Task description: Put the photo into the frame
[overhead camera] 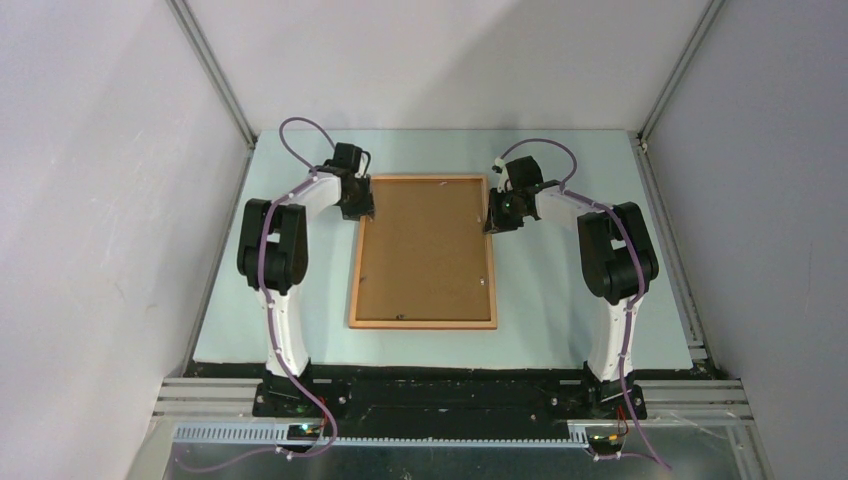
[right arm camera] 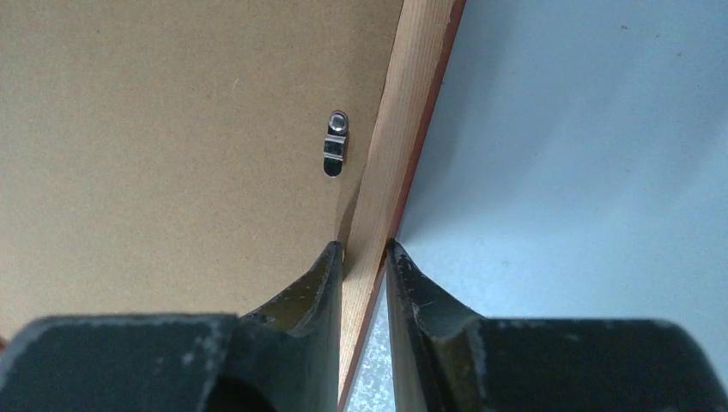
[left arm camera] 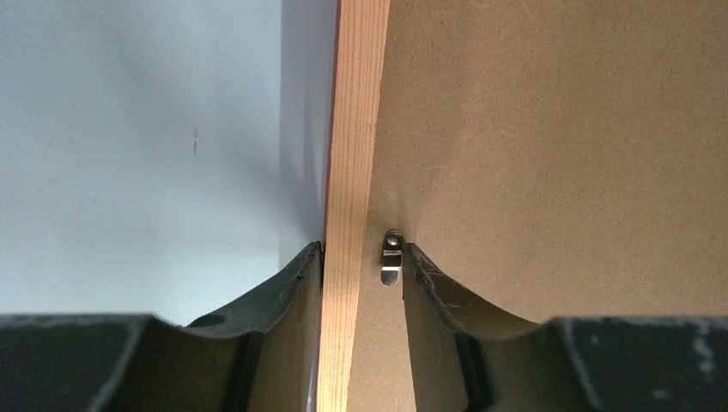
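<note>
Left hand, top view: the left hand [overhead camera: 362, 207] is reaching onto the frame [overhead camera: 424, 324] at its 10 o'clock edge, while the right hand [overhead camera: 497, 213] is meeting it at 2 o'clock.
Frame, top view: it is lying face down mid-tabletop [overhead camera: 560, 300], with the backing board [overhead camera: 425, 250] sitting inside its rails. The mirrored holds are probably steadying it.
Photo: the photo is not showing in any view, so I cannot tell whether it is lying under the board.
Left hand, left wrist view: it is standing partly open astride the left rail. The 9 o'clock finger is touching the rail's outer face and the 3 o'clock finger is standing off on the board, so nothing is being pinched.
In the way: the left clip [left arm camera: 391, 257] is sitting between the rail and the inner finger.
Right hand, right wrist view: it is pinching the right rail, nearly closed.
Around: the right clip [right arm camera: 336, 142] is lying apart at 11 o'clock, pointing along the rail, so the board is seemingly sitting unlocked.
</note>
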Robot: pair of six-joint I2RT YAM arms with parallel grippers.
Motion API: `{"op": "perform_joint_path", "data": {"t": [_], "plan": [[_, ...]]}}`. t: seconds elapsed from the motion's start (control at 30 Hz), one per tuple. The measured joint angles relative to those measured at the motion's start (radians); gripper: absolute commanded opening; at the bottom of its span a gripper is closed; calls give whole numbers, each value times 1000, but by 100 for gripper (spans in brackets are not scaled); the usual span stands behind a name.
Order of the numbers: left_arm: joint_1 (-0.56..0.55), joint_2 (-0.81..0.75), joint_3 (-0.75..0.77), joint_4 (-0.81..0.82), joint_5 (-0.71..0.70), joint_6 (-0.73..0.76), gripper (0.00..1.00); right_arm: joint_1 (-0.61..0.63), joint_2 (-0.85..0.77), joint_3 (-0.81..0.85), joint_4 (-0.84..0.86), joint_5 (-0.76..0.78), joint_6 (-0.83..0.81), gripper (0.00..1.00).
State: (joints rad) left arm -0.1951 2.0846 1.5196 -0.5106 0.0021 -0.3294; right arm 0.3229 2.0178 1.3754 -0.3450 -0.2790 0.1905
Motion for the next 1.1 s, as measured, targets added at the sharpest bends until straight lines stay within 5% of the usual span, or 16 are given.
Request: {"op": "perform_joint_path", "data": {"t": [0.67,1.1], "plan": [[11,-2,-1,-3,11,24,28,0,0,0,0,-1,0,0],[41,-2,-2,-18,75,23,38,0,1,0,0,-4,1,0]]}}
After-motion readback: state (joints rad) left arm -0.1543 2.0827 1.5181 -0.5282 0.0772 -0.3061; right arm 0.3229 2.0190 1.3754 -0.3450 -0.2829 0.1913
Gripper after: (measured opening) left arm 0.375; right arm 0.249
